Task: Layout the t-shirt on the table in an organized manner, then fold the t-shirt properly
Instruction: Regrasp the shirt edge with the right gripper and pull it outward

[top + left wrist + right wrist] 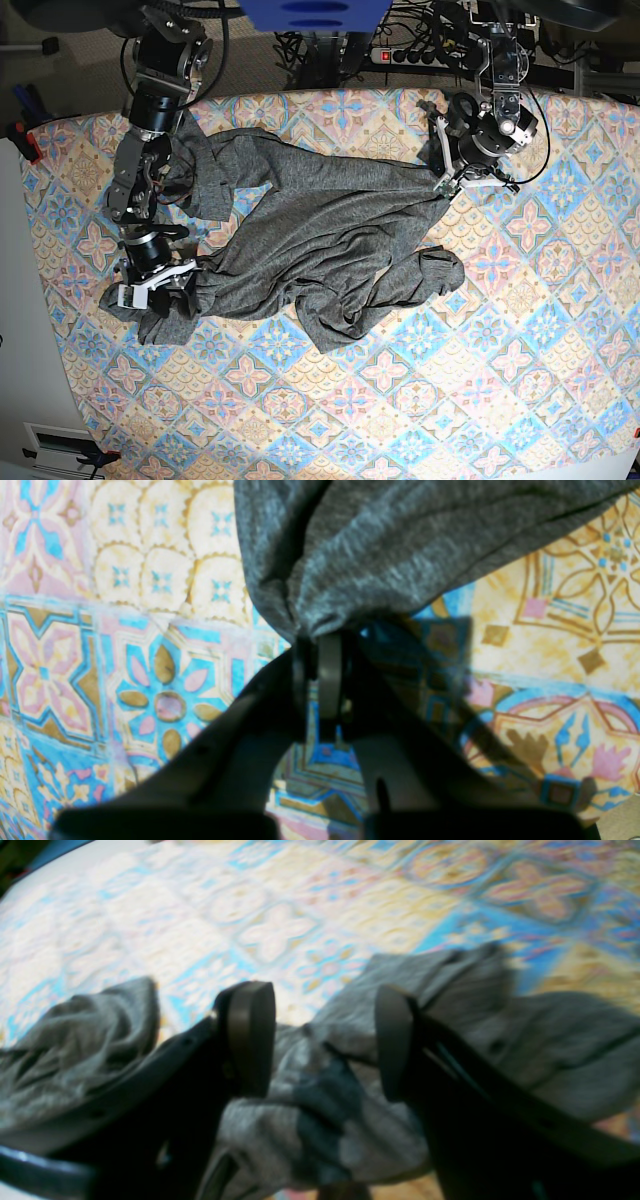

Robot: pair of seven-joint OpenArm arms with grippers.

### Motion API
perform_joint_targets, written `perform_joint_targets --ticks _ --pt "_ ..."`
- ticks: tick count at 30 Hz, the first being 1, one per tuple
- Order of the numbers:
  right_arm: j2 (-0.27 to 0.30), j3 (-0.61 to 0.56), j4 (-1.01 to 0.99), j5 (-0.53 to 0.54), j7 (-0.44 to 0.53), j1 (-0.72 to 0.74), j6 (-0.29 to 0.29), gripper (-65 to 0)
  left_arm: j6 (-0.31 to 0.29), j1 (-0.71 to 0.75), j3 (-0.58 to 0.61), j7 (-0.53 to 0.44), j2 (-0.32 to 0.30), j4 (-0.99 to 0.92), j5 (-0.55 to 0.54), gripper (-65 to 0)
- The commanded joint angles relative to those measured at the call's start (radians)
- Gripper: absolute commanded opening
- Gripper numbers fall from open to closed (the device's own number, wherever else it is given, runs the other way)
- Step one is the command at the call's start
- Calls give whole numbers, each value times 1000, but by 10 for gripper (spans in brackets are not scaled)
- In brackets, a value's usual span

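The dark heather-grey t-shirt [320,240] lies crumpled across the upper middle of the table [520,350], stretched between the two arms. My left gripper [442,188] is at the shirt's right end. In the left wrist view this gripper [320,637] is shut on a bunched pinch of the t-shirt [380,545], which fans away from its tips. My right gripper [160,290] is at the shirt's lower-left end. In the right wrist view it [322,995] stands open, its fingers [252,1035] just above rumpled t-shirt folds [320,1100].
The table's patterned cloth [150,695] shows around the shirt. The table's left edge [40,300] runs close to my right arm. Cables and a power strip [410,55] lie behind the far edge. A black object [28,140] sits at the left corner.
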Motion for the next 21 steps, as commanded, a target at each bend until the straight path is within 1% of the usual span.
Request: perform_joint_targets --ticks 1,6,11,13,21 --pt "11 3 -2 16 27 21 1 -342 2 0 -1 2 -6 17 0 -650" --pt "14 8 -97 19 30 21 3 -342 2 0 -1 2 -6 15 0 -650" --pt "14 8 -144 19 112 21 3 -342 2 0 -1 2 -6 15 0 -650" --pt "16 8 -149 19 115 27 3 -342 2 0 -1 2 -6 15 0 -650" --pt "16 6 -150 17 112 152 4 -342 2 1 -1 2 -6 17 0 -650"
